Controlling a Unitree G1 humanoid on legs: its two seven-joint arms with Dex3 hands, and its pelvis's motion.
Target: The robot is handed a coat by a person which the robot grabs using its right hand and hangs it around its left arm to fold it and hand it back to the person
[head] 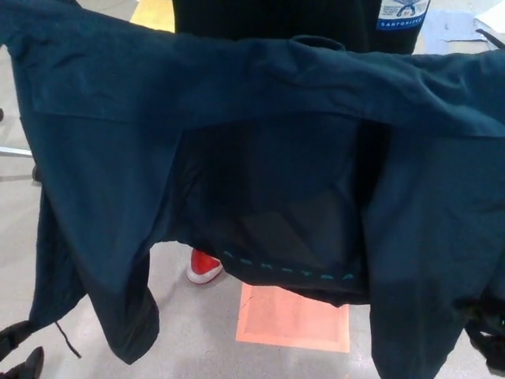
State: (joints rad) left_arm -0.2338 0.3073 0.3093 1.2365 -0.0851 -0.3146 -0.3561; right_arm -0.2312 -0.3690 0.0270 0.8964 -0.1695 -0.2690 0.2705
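One dark blue coat [252, 158] hangs spread across nearly the whole frame, in front of a person [276, 20] at the top. The left robot hand [20, 351], lower left corner, is released, holding nothing. The right robot hand [485, 343], lower right, meets the cloth; I cannot tell whether it grips.

We counted one dark blue coat [260, 95], with one row of teal letters [288, 268] on its lining and one thin cord [67, 341] hanging from it. We saw one person [276, 16], one badge [401, 12] on the black shirt and one red shoe [203, 266]. The floor had three marks, one orange square [292, 320], one yellow patch [154, 12] and one blue patch. There were two robot hands, the left hand [16, 335] and the right hand [485, 339].
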